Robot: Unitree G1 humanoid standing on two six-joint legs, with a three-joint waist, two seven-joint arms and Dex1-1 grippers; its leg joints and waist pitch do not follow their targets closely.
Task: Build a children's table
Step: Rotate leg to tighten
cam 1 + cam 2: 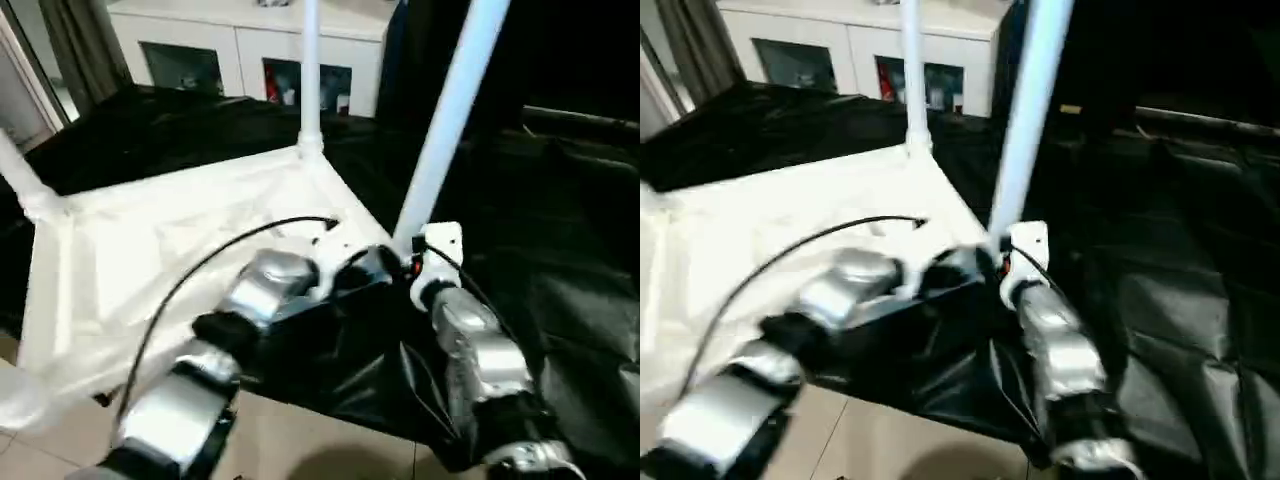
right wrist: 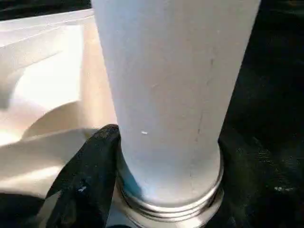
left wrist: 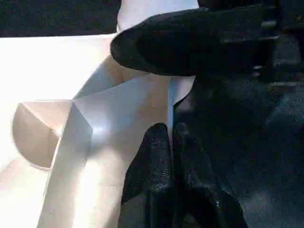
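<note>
The upturned white plastic children's table (image 1: 150,260) lies at centre-left on the black-draped table (image 1: 560,280). The left gripper (image 3: 168,142), fingers together, presses its rim; the right gripper (image 2: 156,190) clasps the near tapered leg (image 1: 450,110) at its base. A skewed twist risks cross-threading. The near cloth edge drops away, leaving little room.
</note>
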